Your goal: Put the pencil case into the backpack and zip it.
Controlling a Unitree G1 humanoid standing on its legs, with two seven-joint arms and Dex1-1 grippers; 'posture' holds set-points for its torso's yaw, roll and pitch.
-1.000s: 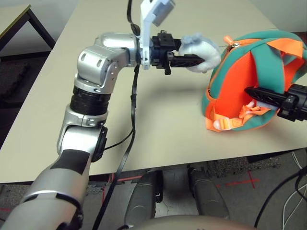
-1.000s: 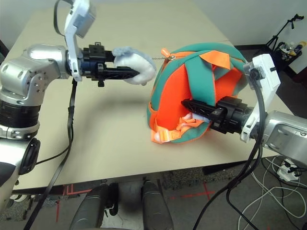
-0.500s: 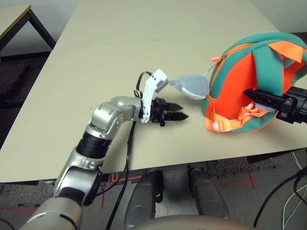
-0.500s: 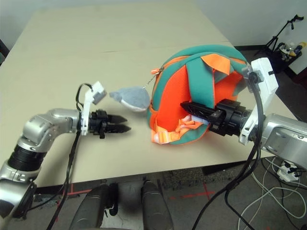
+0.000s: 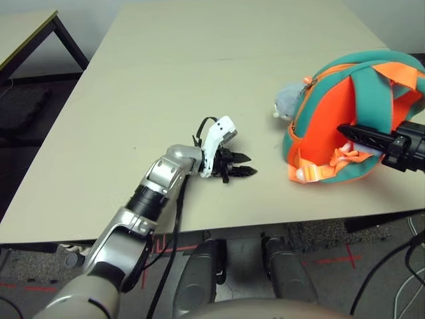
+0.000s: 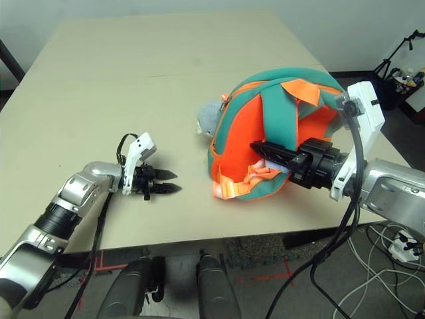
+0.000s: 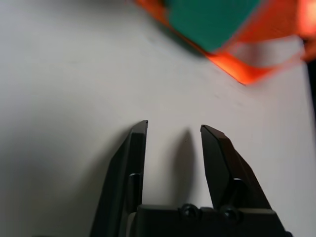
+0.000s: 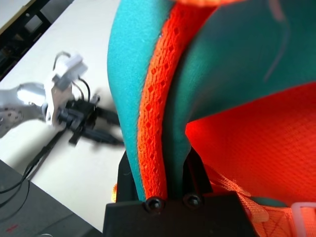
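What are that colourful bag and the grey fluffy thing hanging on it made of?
The backpack looks like soft padded fabric, teal with a matt finish, and its orange panels show an open mesh weave in the right wrist view. The grey round tag seems to be plush, judging by its fuzzy outline.

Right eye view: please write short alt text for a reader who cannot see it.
A teal and orange backpack stands on a beige table, the right pincer shut on its strap. The left pincer moves open and empty just over the table beside it; a grey plush tag hangs at the backpack's side.

head pair overhead, wrists close (likely blurred)
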